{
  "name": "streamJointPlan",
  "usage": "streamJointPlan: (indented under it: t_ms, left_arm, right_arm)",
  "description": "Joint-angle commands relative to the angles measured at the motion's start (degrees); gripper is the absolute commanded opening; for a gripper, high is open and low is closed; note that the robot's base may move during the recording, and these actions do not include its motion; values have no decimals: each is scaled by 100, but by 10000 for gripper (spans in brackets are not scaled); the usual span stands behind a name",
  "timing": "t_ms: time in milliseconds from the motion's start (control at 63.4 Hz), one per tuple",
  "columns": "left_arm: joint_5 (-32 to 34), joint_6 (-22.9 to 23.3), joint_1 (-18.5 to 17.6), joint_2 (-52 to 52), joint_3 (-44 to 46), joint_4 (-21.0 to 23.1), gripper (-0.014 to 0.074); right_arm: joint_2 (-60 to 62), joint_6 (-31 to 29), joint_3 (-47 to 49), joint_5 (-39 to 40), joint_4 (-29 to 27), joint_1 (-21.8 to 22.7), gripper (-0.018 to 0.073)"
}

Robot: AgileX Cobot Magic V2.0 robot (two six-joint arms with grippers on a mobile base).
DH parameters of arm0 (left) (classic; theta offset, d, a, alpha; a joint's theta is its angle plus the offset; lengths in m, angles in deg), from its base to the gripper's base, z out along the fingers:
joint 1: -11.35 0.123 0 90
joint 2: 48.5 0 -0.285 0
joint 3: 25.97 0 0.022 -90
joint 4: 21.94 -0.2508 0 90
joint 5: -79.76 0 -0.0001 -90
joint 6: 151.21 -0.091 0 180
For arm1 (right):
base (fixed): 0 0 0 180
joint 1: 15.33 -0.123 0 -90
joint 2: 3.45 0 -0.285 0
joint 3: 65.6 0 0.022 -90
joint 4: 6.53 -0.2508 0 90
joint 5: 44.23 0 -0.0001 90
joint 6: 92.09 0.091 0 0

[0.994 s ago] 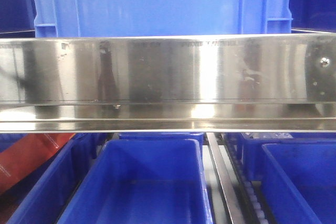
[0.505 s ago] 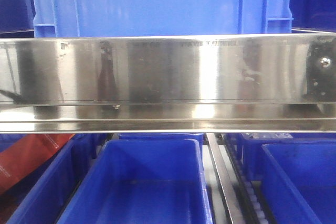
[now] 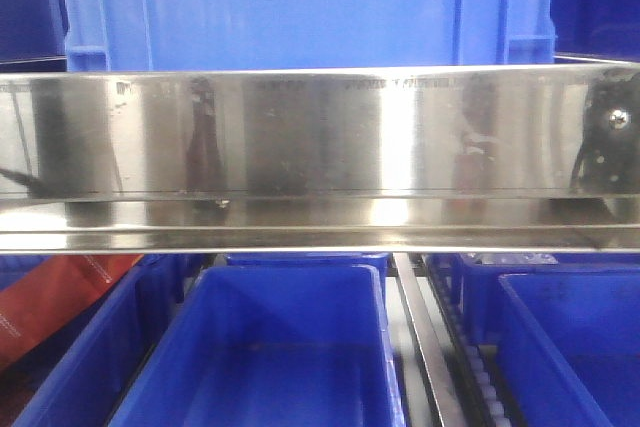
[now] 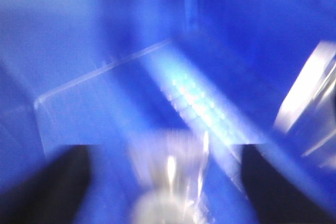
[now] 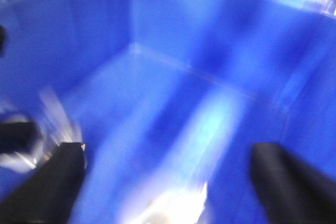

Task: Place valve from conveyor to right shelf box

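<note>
Valve (image 4: 168,182), I think, is the blurred shiny thing between my left hand (image 4: 165,187)'s spread fingers, over a blue box (image 4: 105,51); grasp unclear. Right hand (image 5: 168,182) hangs released inside another blue bin (image 5: 210,51).

Pretty much everything here is blue. The big crate (image 3: 300,7) up top is a lighter, saturated blue, and the bins below (image 3: 290,347) are a deeper royal blue. The shelf rail (image 3: 320,157) across the middle is shiny bare steel, silver with dark smeary reflections and a bright white glare streak. There's an orange-red bag (image 3: 50,307) at lower left. Both wrist views are blurry blue box interior with black fingers (image 5: 47,182) at the bottom corners.
</note>
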Motion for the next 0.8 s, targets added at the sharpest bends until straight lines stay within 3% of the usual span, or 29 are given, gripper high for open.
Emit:
streamJointPlan:
  t_ms: [0, 142, 426, 599, 725, 789]
  left_arm:
    - [-248, 43, -30, 107, 195, 46, 580]
    - [-853, 43, -19, 379, 491, -19, 481]
    - [-1562, 43, -19, 1328, 530, -214, -104]
    - [-1650, 54, -19, 1979, 113, -224, -111]
    - [-982, 461, -19, 2796, -952, -224, -111]
    - [-297, 497, -19, 3278, -1752, -212, -111]
  right_arm:
    - [255, -33, 51, 88, 8, 2, 547]
    - [749, -33, 51, -69, 8, 15, 414]
    - [1784, -33, 26, -597, 8, 15, -169]
    - [2640, -33, -735, -449, 8, 15, -160]
    - [3502, -33, -1876, 102, 8, 15, -160]
    - [3910, -33, -2403, 339, 8, 15, -162]
